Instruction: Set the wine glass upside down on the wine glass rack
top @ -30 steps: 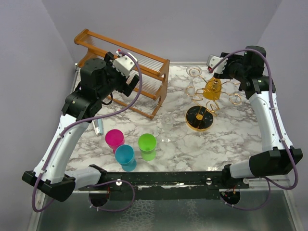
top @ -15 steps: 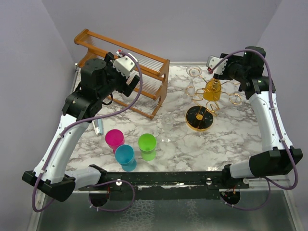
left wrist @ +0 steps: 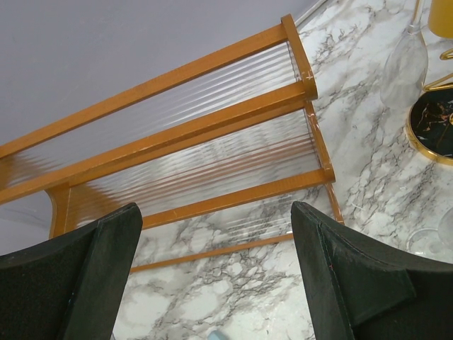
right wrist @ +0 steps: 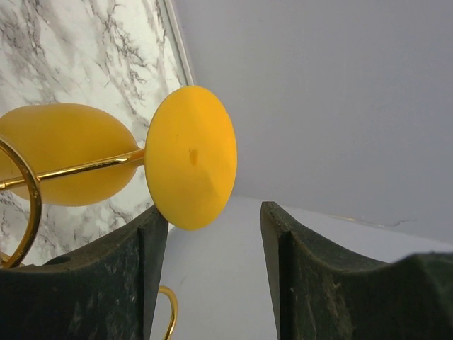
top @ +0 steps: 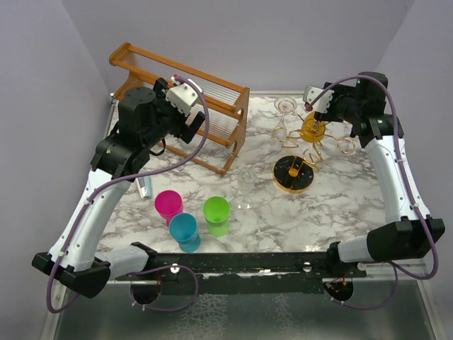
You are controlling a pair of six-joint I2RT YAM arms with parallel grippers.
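**Yellow wine glass hung on the rack, right gripper just behind its foot**

The right gripper stands with its jaws apart and nothing between them. The wine glass lies just ahead of its left finger, foot towards the gripper and bowl beyond. Whether the foot's edge touches that finger cannot be told. A gold wire of the wine glass rack runs in under the foot where the stem would be. The foot is wider than the wire's gap, so the rack appears to carry the inverted glass, with the bowl hanging free. With the glass so seated, the placing looks nearly complete, and the open jaws suit a withdrawal.

The left gripper is spread wide and empty, well apart from the rack. A wooden shelf lies ahead of it.

A clear glass stands on the desk between the two grippers. The pink cup, blue cup and green cup cluster below the left gripper, and all three appear empty.
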